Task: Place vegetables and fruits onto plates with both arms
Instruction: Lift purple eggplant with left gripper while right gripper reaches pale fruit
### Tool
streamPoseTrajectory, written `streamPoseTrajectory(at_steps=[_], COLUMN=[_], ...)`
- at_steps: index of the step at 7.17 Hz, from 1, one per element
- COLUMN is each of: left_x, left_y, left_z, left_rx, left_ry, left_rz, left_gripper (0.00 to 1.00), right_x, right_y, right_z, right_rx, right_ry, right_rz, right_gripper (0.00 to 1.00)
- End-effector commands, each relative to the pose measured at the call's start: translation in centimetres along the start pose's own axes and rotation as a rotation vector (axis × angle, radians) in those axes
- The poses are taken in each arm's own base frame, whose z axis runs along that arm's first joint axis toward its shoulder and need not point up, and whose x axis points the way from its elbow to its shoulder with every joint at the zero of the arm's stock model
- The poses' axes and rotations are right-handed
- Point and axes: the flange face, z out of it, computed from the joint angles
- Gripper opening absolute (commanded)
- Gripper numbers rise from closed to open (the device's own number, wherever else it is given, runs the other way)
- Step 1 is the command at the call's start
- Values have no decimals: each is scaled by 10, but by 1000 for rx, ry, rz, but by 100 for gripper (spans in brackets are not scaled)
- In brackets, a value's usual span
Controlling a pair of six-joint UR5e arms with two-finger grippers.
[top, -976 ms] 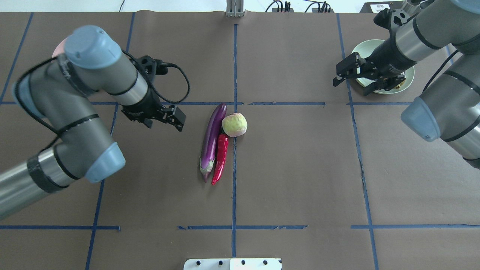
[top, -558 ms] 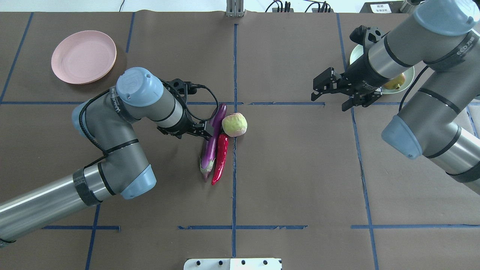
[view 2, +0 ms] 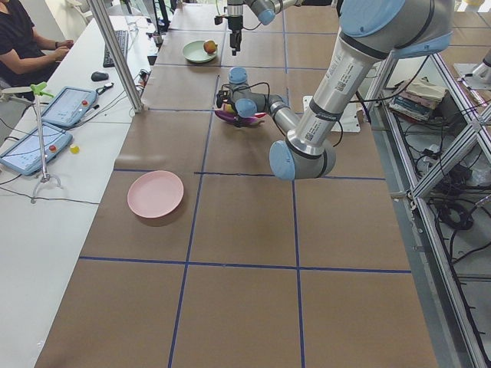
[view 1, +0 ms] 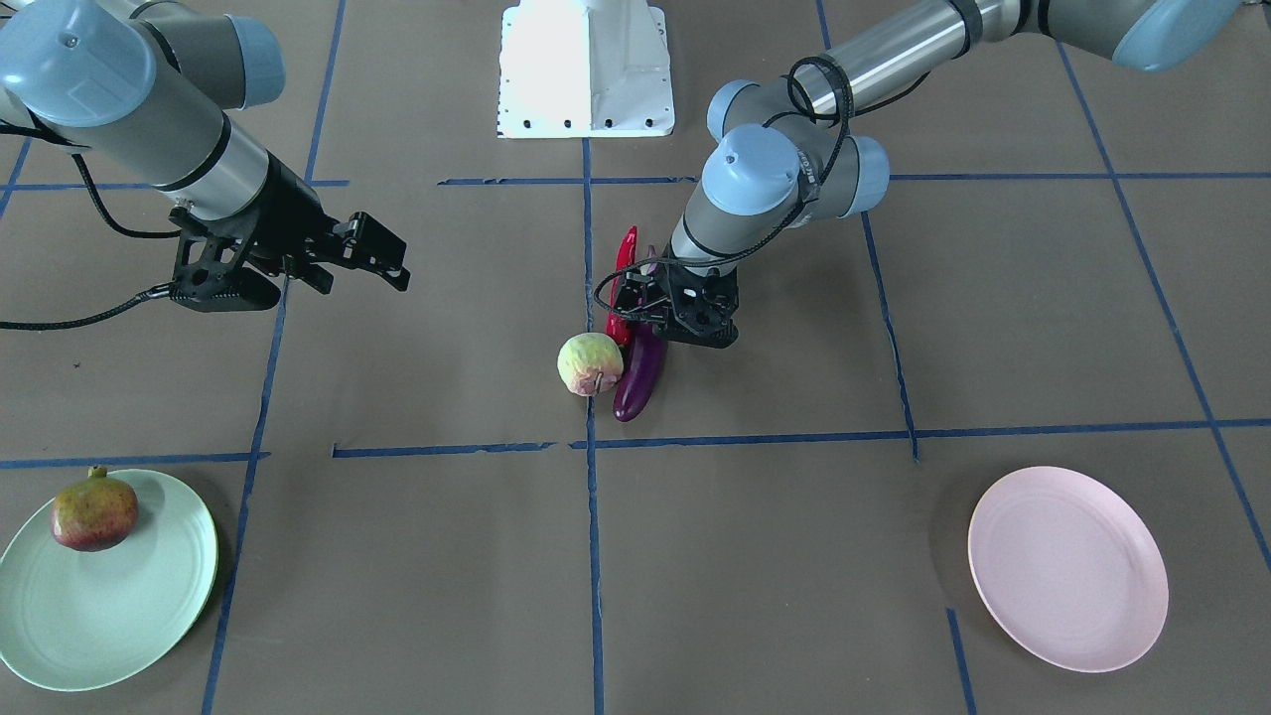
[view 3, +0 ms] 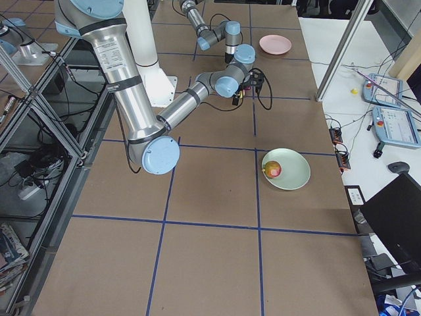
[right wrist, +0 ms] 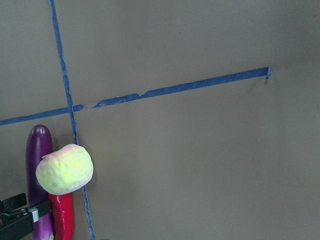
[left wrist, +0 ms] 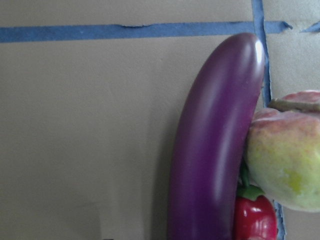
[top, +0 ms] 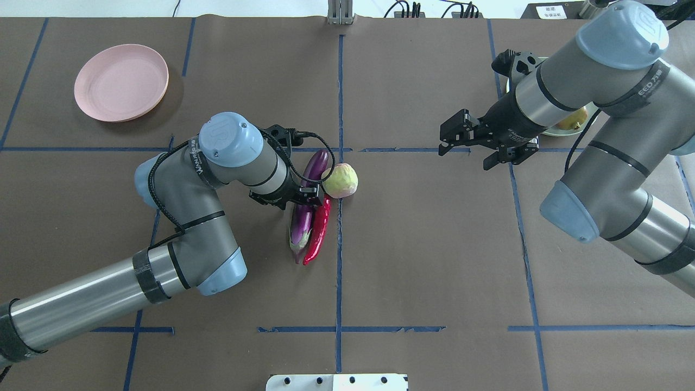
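Observation:
The purple eggplant (top: 300, 225), the red chili (top: 317, 233) and the pale yellow-green fruit (top: 340, 180) lie touching at the table's middle. My left gripper (top: 307, 195) is low over the eggplant's middle, jaws open on either side of it; the left wrist view shows the eggplant (left wrist: 215, 150) very close. My right gripper (top: 467, 149) is open and empty, above the table between the fruit and the green plate (view 1: 109, 606). The pomegranate (view 1: 94, 511) sits on that plate. The pink plate (top: 120, 81) holds nothing.
The white base block (view 1: 586, 70) stands at the robot's edge of the table. Blue tape lines cross the brown table cover. An operator sits at a side desk with tablets (view 2: 65, 103).
My left gripper moved right, from beside the eggplant to over its middle. My right gripper moved left, off the green plate, which now shows the pomegranate.

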Motion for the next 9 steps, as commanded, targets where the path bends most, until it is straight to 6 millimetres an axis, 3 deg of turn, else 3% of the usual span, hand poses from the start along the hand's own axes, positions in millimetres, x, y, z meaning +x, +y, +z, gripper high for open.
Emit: streamPoseTrajectory(at_steps=[1,2,3,4,5,6,8,9], left_x=[-2,-1,-10,-28,-65,-126,-239,-304], left_y=[-4,-6,-29,-59,-93,-125,-190,-218], left_z=[1,-1,-23,-51,-78,-103,-131,-145], left_rx=[42,52,93,146,202,253,309,306], left_ry=[-22,-22,-17,-18,-43,-97,-219,-302], left_rz=[-13,-12,-23,-53,-100,-173,-330,-287], left_gripper=[0,0,0,0,0,0,6,7], right_x=[0,0,0,0,-4,-28,-100,-124], right_y=[1,1,1,0,5,14,49,49], right_z=[1,1,1,2,7,18,63,84], right_rx=[0,0,0,0,2,10,97,84], right_ry=[1,1,2,3,7,0,2,9], right_rz=[-1,-1,0,1,-8,21,74,119], right_gripper=[100,100,100,100,100,100,100,100])
